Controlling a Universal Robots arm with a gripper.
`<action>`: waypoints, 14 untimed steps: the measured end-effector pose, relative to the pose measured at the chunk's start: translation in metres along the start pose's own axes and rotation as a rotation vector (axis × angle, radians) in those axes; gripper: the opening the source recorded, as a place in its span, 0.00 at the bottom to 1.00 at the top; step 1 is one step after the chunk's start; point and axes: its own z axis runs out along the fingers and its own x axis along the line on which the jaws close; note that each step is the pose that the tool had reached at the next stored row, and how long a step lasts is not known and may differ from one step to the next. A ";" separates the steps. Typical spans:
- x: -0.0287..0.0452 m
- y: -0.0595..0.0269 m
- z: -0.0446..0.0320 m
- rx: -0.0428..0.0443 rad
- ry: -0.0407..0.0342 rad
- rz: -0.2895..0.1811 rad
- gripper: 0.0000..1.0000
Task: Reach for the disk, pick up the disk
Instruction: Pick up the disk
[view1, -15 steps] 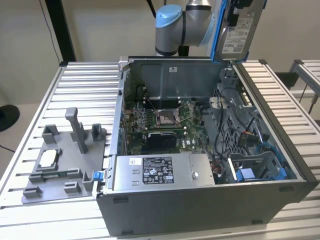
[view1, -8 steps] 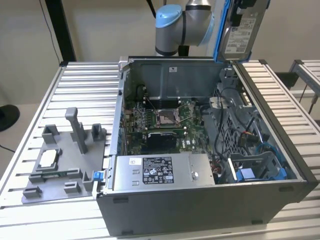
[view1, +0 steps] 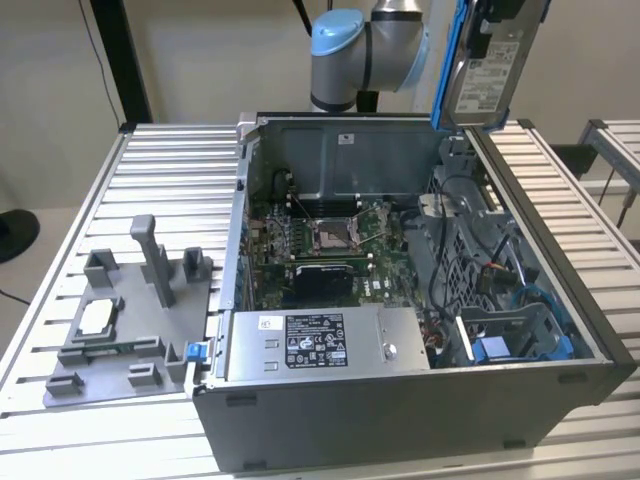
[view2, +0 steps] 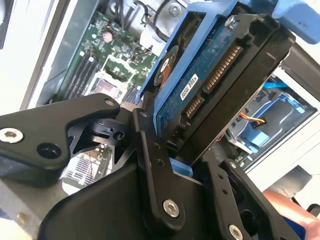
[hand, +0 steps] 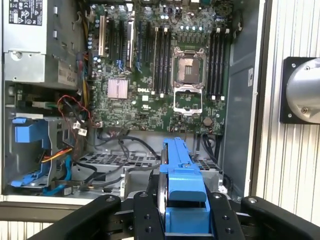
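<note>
One robot arm (view1: 365, 45) holds the disk (view1: 487, 62) in the air above an open desktop computer case (view1: 400, 420) that lies on its side on a ribbed metal table (view1: 60, 260). In the exterior view the disk hangs near the top edge, toward the exterior view's right, over the back corner of the case and clear of everything below. It is a silver-grey hard drive with a white label on its face and a blue rail along one edge, and its long axis stands nearly upright, tilted a little.

The gripper (view2: 187, 165) is clamped on the disk. In the second wrist view its black fingers (view2: 152, 150) press against the drive's two broad faces at the end nearest the wrist, so the drive runs straight out from between them, with the blue circuit board and connector row showing. In the first wrist view the drive appears edge-on, with its blue rail (hand: 181, 185) between the black fingers.

Beneath it, the case shows a green motherboard (hand: 150, 95) with an empty processor socket (hand: 187, 67), a grey power supply box (view1: 320, 345) and a blue drive bay (view1: 520, 340) with loose cables. A grey plastic fixture (view1: 125, 320) sits on the table at the exterior view's left, well apart from the disk. By this showing, the pick-up looks done.
</note>
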 end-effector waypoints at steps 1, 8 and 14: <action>0.0033 0.0001 0.0000 0.0000 -0.0001 0.000 0.00; 0.0264 0.0006 -0.0001 0.0000 0.0000 0.000 0.00; 0.0503 0.0012 -0.0002 0.0000 0.0000 0.000 0.00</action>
